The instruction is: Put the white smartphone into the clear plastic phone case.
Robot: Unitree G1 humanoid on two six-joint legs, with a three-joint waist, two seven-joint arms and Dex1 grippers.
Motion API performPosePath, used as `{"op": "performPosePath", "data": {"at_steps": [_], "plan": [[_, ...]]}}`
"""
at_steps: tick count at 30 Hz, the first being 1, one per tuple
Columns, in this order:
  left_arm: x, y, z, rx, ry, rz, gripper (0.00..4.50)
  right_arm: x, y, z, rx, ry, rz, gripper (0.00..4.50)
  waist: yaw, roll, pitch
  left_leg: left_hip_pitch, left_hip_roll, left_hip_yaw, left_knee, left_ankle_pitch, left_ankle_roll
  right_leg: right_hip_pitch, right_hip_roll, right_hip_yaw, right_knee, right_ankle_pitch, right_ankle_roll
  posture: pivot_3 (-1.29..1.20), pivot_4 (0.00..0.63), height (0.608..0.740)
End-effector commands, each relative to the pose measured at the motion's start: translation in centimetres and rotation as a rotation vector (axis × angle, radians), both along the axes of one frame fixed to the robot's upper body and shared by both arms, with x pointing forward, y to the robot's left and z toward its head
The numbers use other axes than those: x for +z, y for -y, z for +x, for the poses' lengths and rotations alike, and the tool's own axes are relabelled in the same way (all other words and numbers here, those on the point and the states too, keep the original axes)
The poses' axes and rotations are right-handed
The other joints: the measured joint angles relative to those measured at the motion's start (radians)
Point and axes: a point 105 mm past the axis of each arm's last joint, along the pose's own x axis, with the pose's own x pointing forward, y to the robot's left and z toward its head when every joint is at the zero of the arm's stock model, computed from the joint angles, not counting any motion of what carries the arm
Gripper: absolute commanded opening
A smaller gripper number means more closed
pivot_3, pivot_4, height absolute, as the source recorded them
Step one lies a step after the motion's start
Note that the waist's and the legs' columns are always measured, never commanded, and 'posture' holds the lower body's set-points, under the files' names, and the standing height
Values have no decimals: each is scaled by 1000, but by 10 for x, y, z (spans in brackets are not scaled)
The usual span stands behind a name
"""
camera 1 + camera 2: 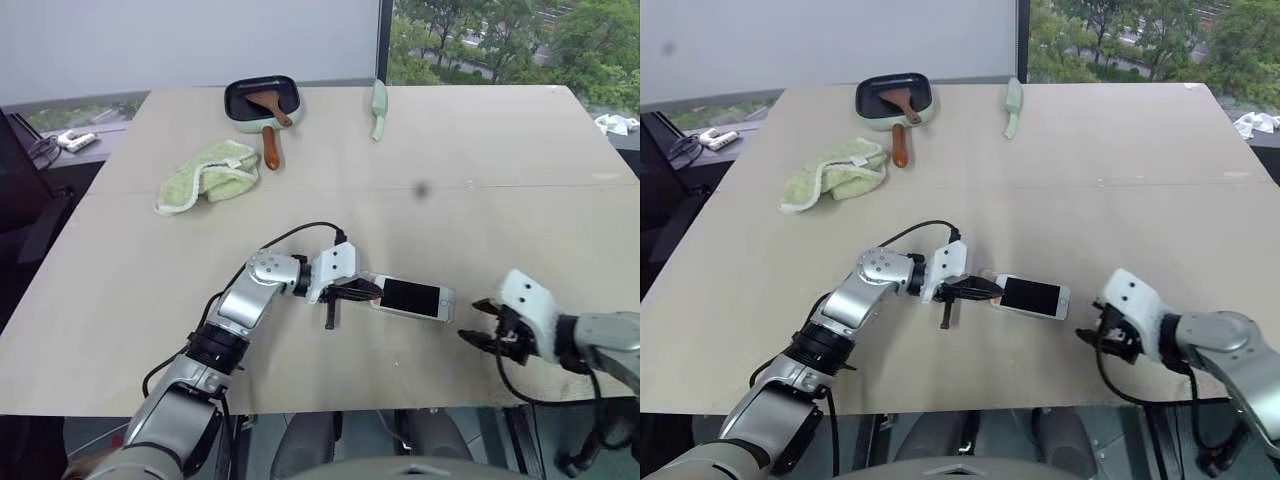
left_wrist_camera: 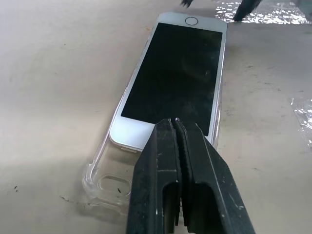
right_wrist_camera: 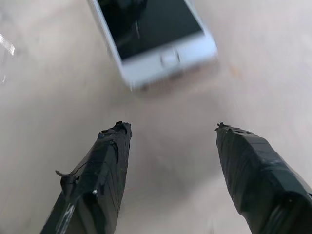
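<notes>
The white smartphone (image 1: 413, 298) lies screen up on the table near the front edge. It rests partly in the clear plastic phone case (image 2: 105, 183), whose empty end sticks out past the phone's end. My left gripper (image 1: 372, 292) is shut, its tips over that end of the phone (image 2: 175, 73); I cannot tell whether they touch it. To the right of the phone, my right gripper (image 1: 470, 320) is open and empty. In the right wrist view the phone's home-button end (image 3: 165, 56) lies a little beyond the right gripper's fingertips (image 3: 119, 129).
At the back of the table (image 1: 500, 180) sit a dark pan with a wooden spatula (image 1: 262, 102), a green cloth (image 1: 208, 175) and a pale green utensil (image 1: 379, 108). Crinkled clear plastic (image 2: 263, 9) lies beyond the phone. The table's front edge is close below both grippers.
</notes>
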Motion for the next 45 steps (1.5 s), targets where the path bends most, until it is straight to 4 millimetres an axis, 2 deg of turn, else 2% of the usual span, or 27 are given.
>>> {"op": "performPosePath", "data": {"at_steps": [1, 5, 6, 9, 11, 13, 16, 22, 25, 36, 45], "plan": [[-8, -2, -1, -1, -8, 35, 76, 22, 7, 13, -30, 106, 24, 3010, -3, 0, 0, 0, 0, 1, 0, 0, 0, 0, 0, 1, 0, 0, 0, 0, 150, 740], [-3, 1, 0, -1, 5, 18, 76, 26, -3, 21, -22, 132, 62, 3010, -5, 0, 0, 1, 0, 1, 0, 0, 0, 0, 0, 1, 0, 0, 0, 0, 150, 740], [2, 2, 1, 1, 12, -2, 23, 25, -5, 22, -14, 134, 62, 2767, -5, 0, 0, 1, 0, 1, 0, 0, 0, 0, 0, 1, 0, 0, 0, 0, 150, 740], [24, 4, 5, 25, 33, -73, 0, 22, -9, 22, 21, 115, 61, 1876, -3, 0, 0, 0, 0, 0, 0, 0, 0, 0, 0, 0, 0, 0, 0, 0, 150, 740], [38, 1, 8, 41, 51, -99, 0, 18, -10, 23, 33, 111, 42, 863, -4, -1, 1, -2, 0, 0, 0, 0, 0, -1, 0, 0, 0, 0, 0, 0, 150, 740], [50, -9, 9, 63, 65, -98, 0, 14, -12, 23, 56, 101, 28, 71, -4, -1, 1, -2, 0, 0, 0, 0, 0, -2, 0, 0, 0, 0, 0, 0, 150, 740], [53, -27, 9, 91, 68, -44, 0, 12, -14, 24, 84, 99, 10, 71, -9, -1, 1, -2, 0, 0, -1, 0, 0, -2, 0, 0, 0, 0, 0, 0, 150, 740], [36, -64, 18, 189, 71, 73, 0, 11, -20, 28, 122, 109, -8, 71, -7, -1, 2, -1, 0, 1, -2, 0, 0, -2, 0, 1, 0, 0, 0, 0, 150, 740], [23, -72, 18, 193, 63, 136, 0, 11, -23, 29, 136, 110, -7, 71, -5, -2, 2, -1, 0, 0, -2, 0, 0, -2, 0, 0, 0, 0, 0, 0, 150, 740], [3, -33, 11, 93, 28, 122, 0, 6, -32, 29, 153, 104, 1, 71, -1, -2, 2, -2, 0, 0, -3, 0, 0, -2, 0, 0, -3, 0, 0, 0, 150, 740], [-2, -19, 6, 55, 14, 111, 0, 7, -42, 26, 172, 101, 18, 71, 5, -2, 2, -1, 0, 0, -3, 0, 0, -2, -1, 0, -2, 0, 0, 0, 150, 740]]}}
